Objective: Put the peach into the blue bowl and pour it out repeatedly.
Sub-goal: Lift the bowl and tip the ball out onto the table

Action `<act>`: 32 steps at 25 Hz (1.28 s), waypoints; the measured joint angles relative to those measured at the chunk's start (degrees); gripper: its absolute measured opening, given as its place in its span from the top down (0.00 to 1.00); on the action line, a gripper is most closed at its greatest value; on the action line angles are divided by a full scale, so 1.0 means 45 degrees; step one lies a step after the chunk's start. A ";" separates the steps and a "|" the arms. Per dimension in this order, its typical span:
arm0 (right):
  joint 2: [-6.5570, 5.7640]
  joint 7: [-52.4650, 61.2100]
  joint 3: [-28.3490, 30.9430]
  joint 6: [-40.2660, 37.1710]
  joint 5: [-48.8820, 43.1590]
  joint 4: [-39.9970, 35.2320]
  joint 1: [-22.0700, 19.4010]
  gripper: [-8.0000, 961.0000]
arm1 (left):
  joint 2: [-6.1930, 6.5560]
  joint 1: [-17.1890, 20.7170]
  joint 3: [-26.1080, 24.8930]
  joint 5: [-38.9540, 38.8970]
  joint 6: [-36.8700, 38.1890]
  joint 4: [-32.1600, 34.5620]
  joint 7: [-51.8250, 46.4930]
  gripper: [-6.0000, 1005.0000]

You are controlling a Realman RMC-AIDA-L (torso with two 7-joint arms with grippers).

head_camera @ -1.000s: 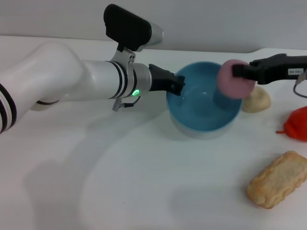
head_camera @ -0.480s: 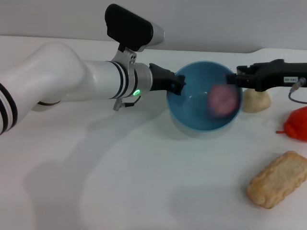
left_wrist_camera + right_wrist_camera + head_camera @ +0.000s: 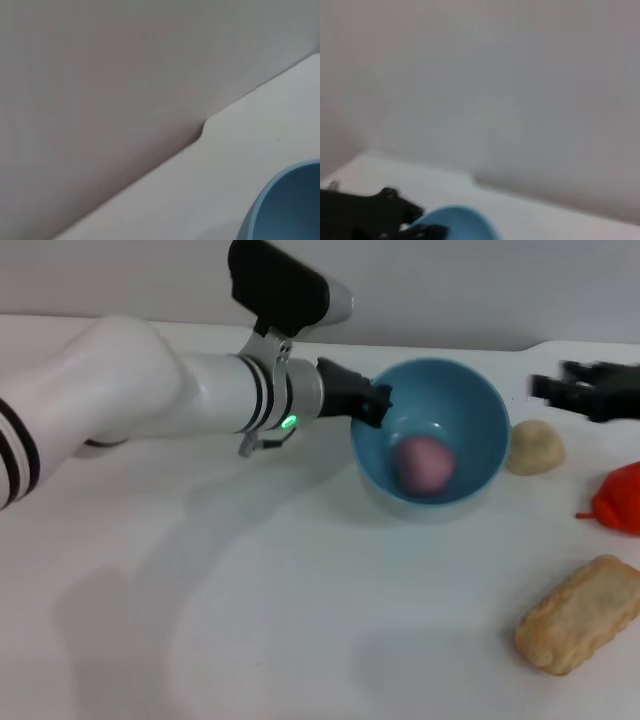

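Observation:
The blue bowl (image 3: pixel 470 410) stands at the middle of the table, its opening turned slightly toward me. My left gripper (image 3: pixel 368 403) is shut on its left rim. The pink peach (image 3: pixel 425 462) lies inside the bowl at the bottom. My right gripper (image 3: pixel 556 386) hovers to the right of the bowl, above the table, open and holding nothing. The left wrist view catches only a piece of the bowl's rim (image 3: pixel 282 200). In the right wrist view the bowl (image 3: pixel 457 222) shows with the right gripper dark beside it.
A beige lumpy ball (image 3: pixel 535 447) lies just right of the bowl. A red item (image 3: pixel 620 498) sits at the right edge, and a tan bread-like block (image 3: pixel 580 613) lies at the front right. The wall rises behind the table's back edge.
The peach left the right gripper and dropped into the bowl. The right gripper opened and pulled back to the right. The left arm raised slightly with the bowl's rim.

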 joint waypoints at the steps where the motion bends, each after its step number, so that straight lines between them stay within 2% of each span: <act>1: 0.0002 -0.0567 0.0137 0.0073 0.0588 0.0201 -0.0287 0.39 | 0.0006 -0.0062 -0.0040 0.0389 -0.0109 0.0105 0.0092 1.00; 5: 0.0010 -0.3040 0.1389 0.0277 0.2348 0.1653 -0.1460 0.39 | -0.0049 -0.0395 -0.0018 0.2253 -0.0900 0.0930 0.0231 1.00; 6: 0.0022 -0.3495 0.1811 0.0305 0.2447 0.2061 -0.1610 0.39 | -0.0049 -0.0395 -0.0018 0.2253 -0.0900 0.0930 0.0231 1.00; 8: 0.0021 -0.4657 0.2821 0.0366 0.2630 0.3129 -0.1836 0.39 | -0.0100 -0.0558 0.0248 0.3334 -0.1467 0.1373 0.0244 1.00; 11: 0.0008 -0.6227 0.4150 0.0374 0.2909 0.4468 -0.2116 0.39 | -0.0140 -0.0866 0.1295 0.4781 -0.2525 0.1752 0.0256 1.00; 14: 0.0012 -0.6948 0.4919 0.0384 0.2980 0.5257 -0.2337 0.39 | -0.0163 -0.0987 0.2098 0.5761 -0.3419 0.1968 0.0270 1.00; 19: 0.0019 -0.7048 0.5426 0.0573 0.2989 0.5986 -0.2397 0.39 | -0.0182 -0.0868 0.4158 0.6898 -0.6508 0.2172 0.0642 1.00; 21: 0.0034 -0.7139 0.5460 0.0578 0.2993 0.6108 -0.2340 0.39 | -0.0192 -0.0859 0.4606 0.6989 -0.7235 0.2162 0.1047 1.00; 25: 0.0037 -0.7191 0.5477 0.0552 0.2999 0.6186 -0.2207 0.39 | -0.0192 -0.0803 0.5006 0.7001 -0.7613 0.2062 0.2330 1.00; 27: 0.0030 -0.7193 0.5478 0.0508 0.3001 0.6183 -0.2169 0.39 | -0.0190 -0.0488 0.5394 0.7008 -0.8044 0.2041 0.3522 1.00; 32: 0.0018 -0.7198 0.5493 0.0489 0.3002 0.6187 -0.2012 0.39 | -0.0185 -0.0042 0.5982 0.7016 -0.8728 0.2130 0.4512 1.00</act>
